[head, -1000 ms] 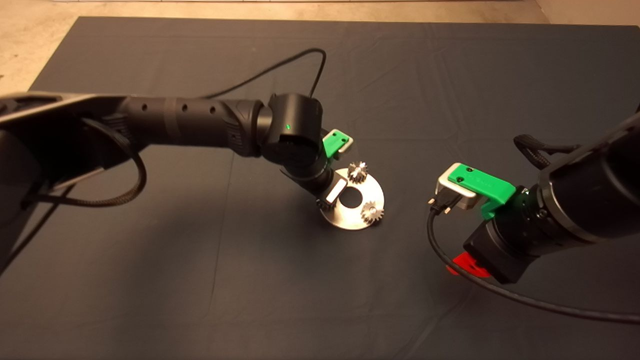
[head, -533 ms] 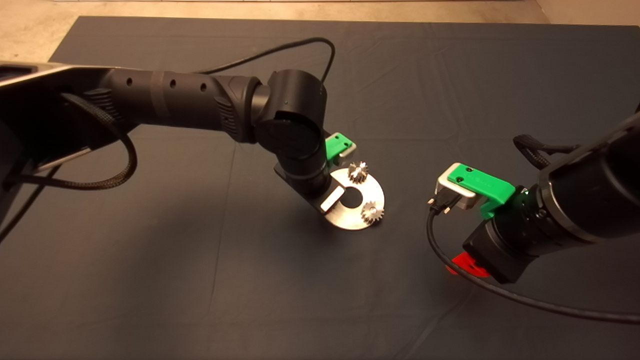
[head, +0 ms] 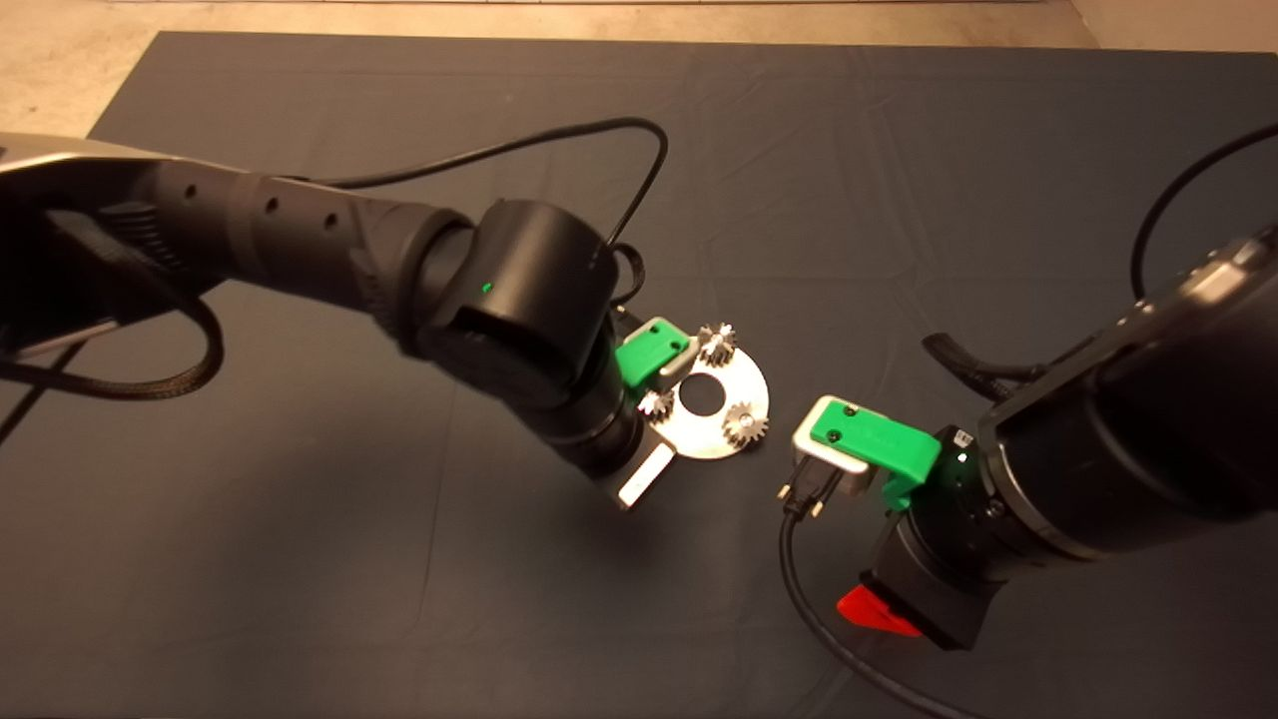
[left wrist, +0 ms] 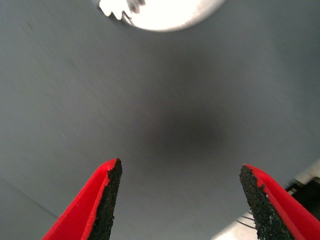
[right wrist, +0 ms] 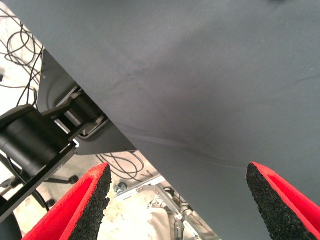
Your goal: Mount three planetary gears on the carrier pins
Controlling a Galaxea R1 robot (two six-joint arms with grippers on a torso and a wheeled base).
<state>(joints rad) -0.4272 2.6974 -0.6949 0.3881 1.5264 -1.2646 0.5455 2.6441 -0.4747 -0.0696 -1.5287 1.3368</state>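
The round silver disc [head: 727, 392] lies mid-mat, and its bright edge [left wrist: 170, 12] shows in the left wrist view. Three planetary gears sit on it: one at the far side [head: 717, 343], one at the near right [head: 745, 425], one at the left [head: 656, 403]. The left one also shows in the left wrist view [left wrist: 119, 7]. The gears cover the carrier pins. My left gripper [left wrist: 180, 172] hangs open and empty over bare mat, just near-left of the disc. My right gripper [right wrist: 177, 172] is open and empty over the mat's near right, one red finger [head: 877, 610] showing from above.
The dark mat [head: 300, 559] covers the table. Black cables [head: 799, 589] loop behind the left wrist [head: 639, 190] and under the right wrist. Beyond the mat's edge the right wrist view shows floor cables and a black stand [right wrist: 35, 135].
My left arm has drawn back from the disc toward the near left, uncovering a third gear seated on the disc's left side. My right arm has moved left and nearer.
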